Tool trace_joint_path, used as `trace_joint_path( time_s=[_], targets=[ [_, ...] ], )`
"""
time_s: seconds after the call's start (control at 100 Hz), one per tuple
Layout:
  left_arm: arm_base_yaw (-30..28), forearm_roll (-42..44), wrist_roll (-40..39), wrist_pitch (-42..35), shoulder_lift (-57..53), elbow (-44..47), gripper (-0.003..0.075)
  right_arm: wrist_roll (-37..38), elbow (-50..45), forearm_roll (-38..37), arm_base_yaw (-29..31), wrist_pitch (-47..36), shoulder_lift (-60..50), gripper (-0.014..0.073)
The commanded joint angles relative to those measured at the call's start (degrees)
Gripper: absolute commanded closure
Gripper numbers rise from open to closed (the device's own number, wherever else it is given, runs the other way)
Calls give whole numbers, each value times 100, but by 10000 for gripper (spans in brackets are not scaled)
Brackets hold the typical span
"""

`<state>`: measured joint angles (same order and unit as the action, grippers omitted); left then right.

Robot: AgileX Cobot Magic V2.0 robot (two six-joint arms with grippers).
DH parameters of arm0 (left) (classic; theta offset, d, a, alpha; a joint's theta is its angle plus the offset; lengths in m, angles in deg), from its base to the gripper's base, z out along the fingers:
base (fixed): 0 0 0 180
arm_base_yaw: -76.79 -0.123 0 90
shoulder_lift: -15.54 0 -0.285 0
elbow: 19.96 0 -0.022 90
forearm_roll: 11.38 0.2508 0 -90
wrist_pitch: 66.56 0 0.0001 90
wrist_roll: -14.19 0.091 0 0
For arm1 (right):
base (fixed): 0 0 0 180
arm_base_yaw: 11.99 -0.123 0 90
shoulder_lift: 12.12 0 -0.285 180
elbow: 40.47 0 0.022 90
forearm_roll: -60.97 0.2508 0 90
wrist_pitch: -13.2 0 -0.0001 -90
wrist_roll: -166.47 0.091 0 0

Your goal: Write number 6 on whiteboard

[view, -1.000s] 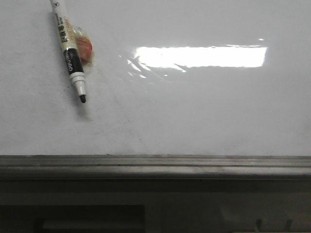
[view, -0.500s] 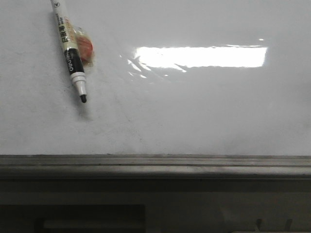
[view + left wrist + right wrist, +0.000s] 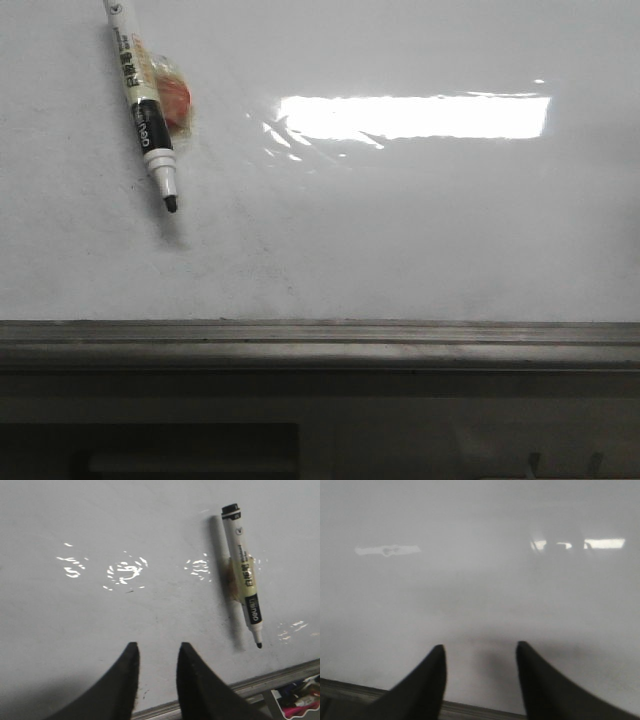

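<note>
No number 6 was to be seen on the whiteboard (image 3: 400,230); only faint grey smudges and a bright rectangular reflection were found on its glossy surface, so the writing was judged not yet begun. An uncapped marker (image 3: 143,108) was lying flat on the board toward its left side, tip pointing toward the grey metal frame edge (image 3: 320,335), over a small orange-red object (image 3: 175,100) that could not be identified. This placement was judged to leave the marker ready for pickup by the left arm. In the left wrist view the left end effector (image 3: 156,652) was seen released and empty, hovering over the board beside the marker. The right end effector (image 3: 480,655) was likewise spread and empty, above bare board. The marker's upper end was cut off in the front view, and the right wrist view was blurred.
</note>
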<state>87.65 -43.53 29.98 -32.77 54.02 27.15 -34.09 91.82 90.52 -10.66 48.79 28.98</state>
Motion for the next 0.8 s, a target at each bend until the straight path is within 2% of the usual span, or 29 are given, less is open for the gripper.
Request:
trace_joint_path(
  time_s=[0.0, 0.06, 0.1, 0.33, 0.51, 0.66, 0.79],
  targets=[
    [235, -314, 32, -591, 247, -205, 313, -107, 215, 193, 12, -277, 41, 95],
    [400, -391, 32, -774, 407, -205, 230, -107, 215, 204, 12, -277, 41, 99],
    [500, -442, 36, -899, 541, -205, 214, -107, 215, 204, 12, -277, 41, 107],
    [1546, -1633, 951, -1818, 1481, -205, 218, -107, 215, 269, 12, -287, 41, 106],
    [2561, -1711, 952, -2889, 2281, -208, 218, -107, 215, 269, 12, -287, 41, 106],
    [2942, -1862, 940, -3611, 2711, -208, 218, -107, 215, 269, 12, -287, 41, 106],
    [2957, -1982, 931, -3762, 2999, -272, 218, -107, 215, 269, 12, -298, 41, 106]
  ],
)
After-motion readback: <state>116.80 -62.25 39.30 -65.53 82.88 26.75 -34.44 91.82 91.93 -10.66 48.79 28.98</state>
